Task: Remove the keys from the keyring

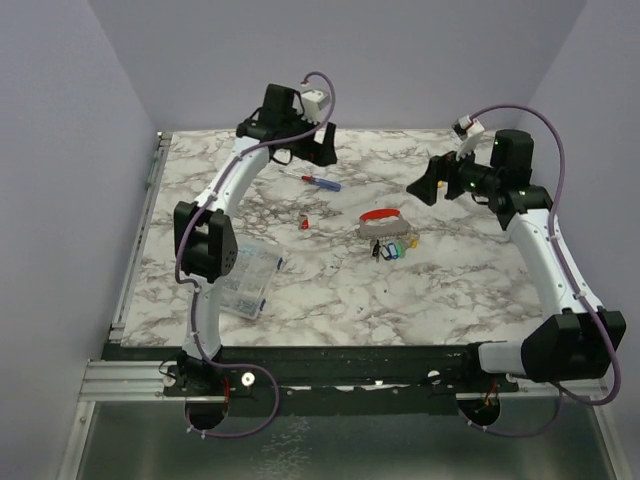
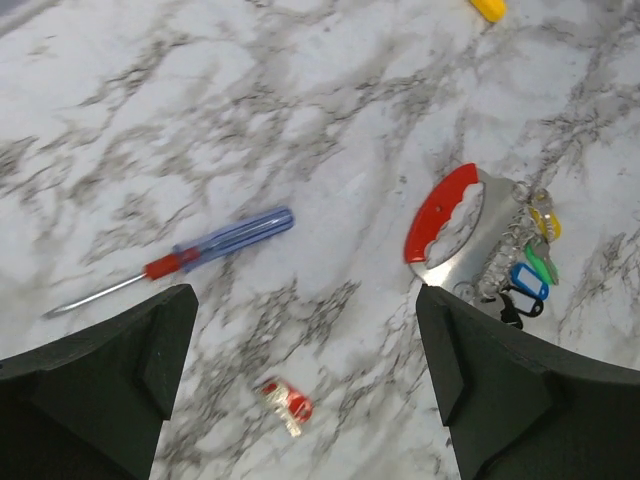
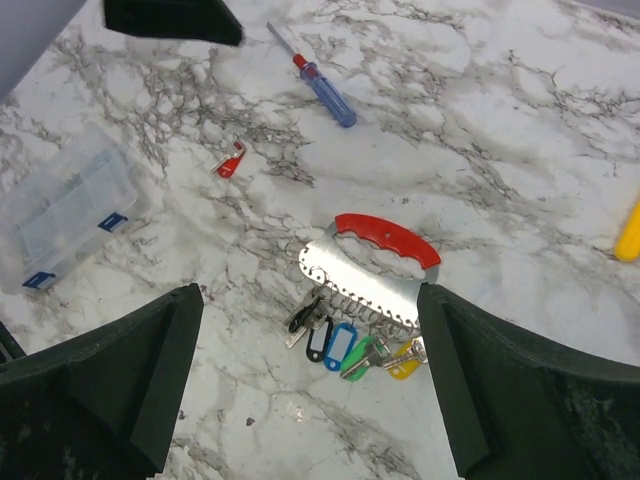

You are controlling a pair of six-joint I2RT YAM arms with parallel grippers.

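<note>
White marble with grey veins covers the table top, and it fills nearly the whole floor of a small booth. The walls on the left, the right and at the back are a plain pale lilac. An aluminium rail runs along the near edge, where the two arm bases are bolted.

The keyring lies flat a little right of the middle of the table, with its red curved grip towards the far wall. The keys hang in a bunch on its near side, with black, blue, green and yellow heads. One red key lies alone on the marble, to the left of the keyring and apart from it.

The left gripper hovers over the far part of the table with its fingers spread wide and nothing between them. The right gripper hovers at the right, also spread wide and empty.

A screwdriver with a blue handle lies near the left gripper. A clear compartment box stands near the left edge. A yellow tool shows only partly.
</note>
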